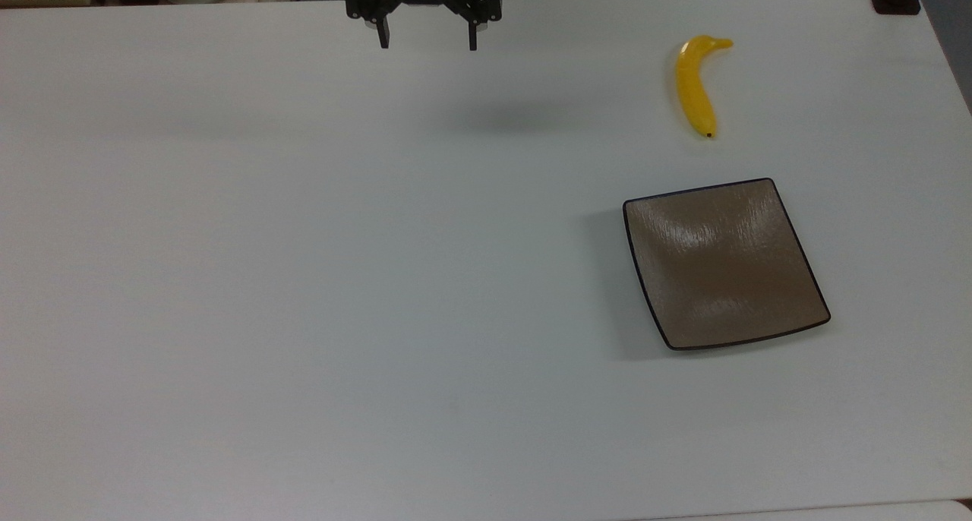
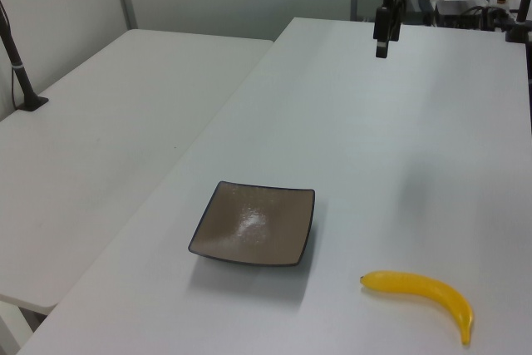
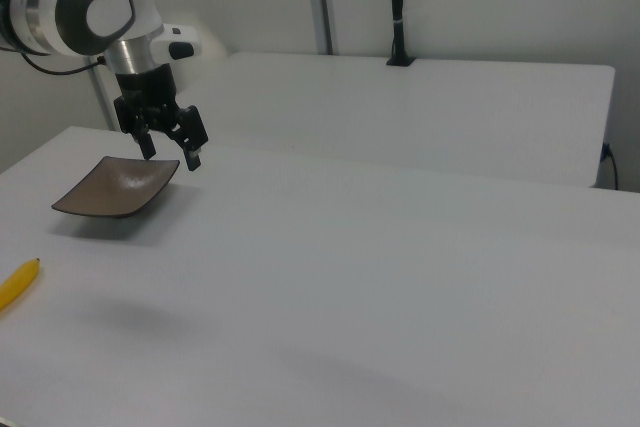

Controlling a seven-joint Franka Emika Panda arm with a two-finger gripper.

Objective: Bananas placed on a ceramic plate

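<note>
The banana lies on the white table just beside the square brown plate, not touching it. The gripper hangs well apart from the plate, fingers spread wide, holding nothing.

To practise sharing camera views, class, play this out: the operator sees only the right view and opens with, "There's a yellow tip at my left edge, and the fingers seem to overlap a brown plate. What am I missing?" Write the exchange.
Observer: That tip belongs to a slim, curved, glossy yellow banana; the top view shows it whole, lying on the white table.
Operator: Is it touching the plate?
Observer: No. Bare table separates it from the square brown glossy plate, which is empty.
Operator: And the fingers?
Observer: The open gripper hangs far toward the top view's left of both, holding nothing.
</note>
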